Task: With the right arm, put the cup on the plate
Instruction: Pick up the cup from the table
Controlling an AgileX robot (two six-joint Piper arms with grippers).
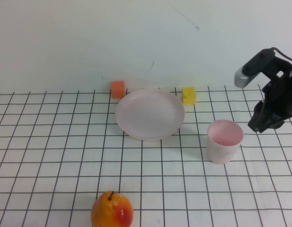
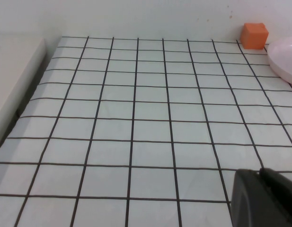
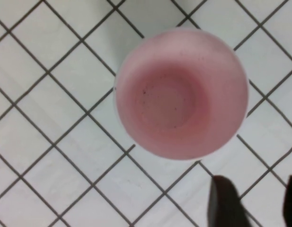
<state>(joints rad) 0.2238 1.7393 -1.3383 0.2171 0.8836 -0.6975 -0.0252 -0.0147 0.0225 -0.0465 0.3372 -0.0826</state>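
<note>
The pale pink cup (image 1: 224, 140) stands upright on the gridded table, right of the plate (image 1: 150, 114) and apart from it. The right wrist view looks straight down into the cup (image 3: 180, 94), which is empty. My right gripper (image 1: 262, 124) hangs just right of the cup, well above the table; its two dark fingers (image 3: 224, 202) stand apart with bare table between them, and it holds nothing (image 3: 255, 201). My left gripper (image 2: 261, 172) shows only in its wrist view, well above the table's left part, fingers together. The plate's rim (image 2: 285, 56) shows there too.
An orange cube (image 1: 118, 89) sits behind the plate's left, also in the left wrist view (image 2: 254, 35). A yellow cube (image 1: 189, 95) sits behind its right. An orange-red fruit (image 1: 112, 210) lies at the front edge. A white wall backs the table.
</note>
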